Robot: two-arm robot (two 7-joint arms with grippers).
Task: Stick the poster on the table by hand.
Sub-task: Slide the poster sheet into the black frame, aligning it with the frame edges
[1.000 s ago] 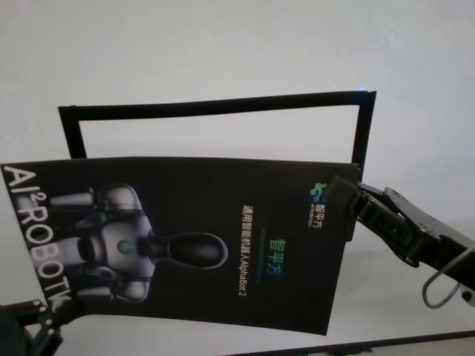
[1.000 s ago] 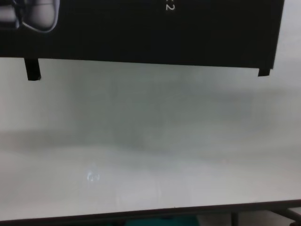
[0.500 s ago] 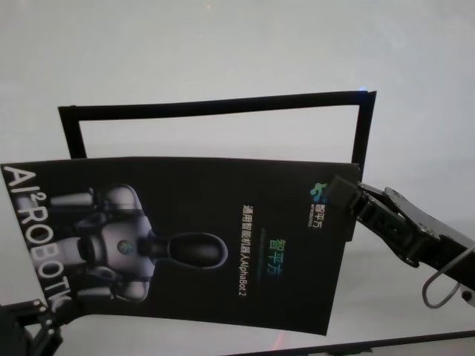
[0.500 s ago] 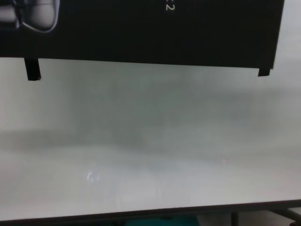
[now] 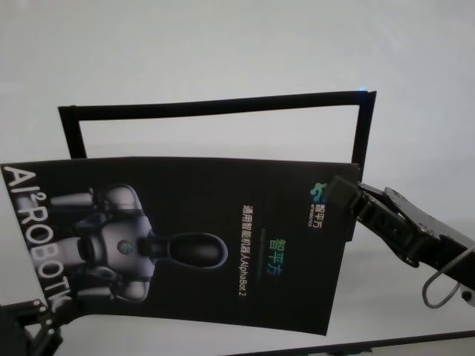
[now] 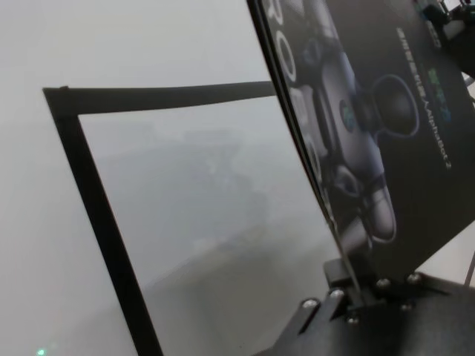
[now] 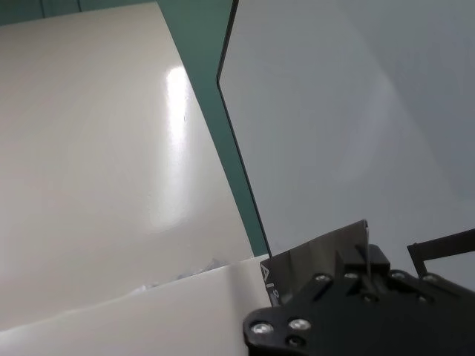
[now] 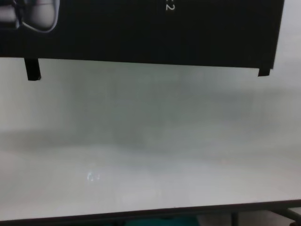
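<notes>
Nearest, the wide white smooth table [image 8: 150, 155] shows its thin dark front edge in the chest view, where the bottom edge of the large glossy black rectangular poster [image 5: 185, 237] cuts across the top and hides the rest. Only a corner of the left gripper [image 5: 33, 326] shows in the head view, at the poster's near left corner; its wrist view shows it clamped on the sheet's edge, the sheet rising tilted above the table. Farther right, the right gripper [image 5: 343, 194] pinches the poster's right edge beside the small logo, its black arm [image 5: 415, 233] running off to the right. Behind the poster lies a narrow black tape frame [image 5: 215, 107] on the table; its near side is hidden by the sheet.
</notes>
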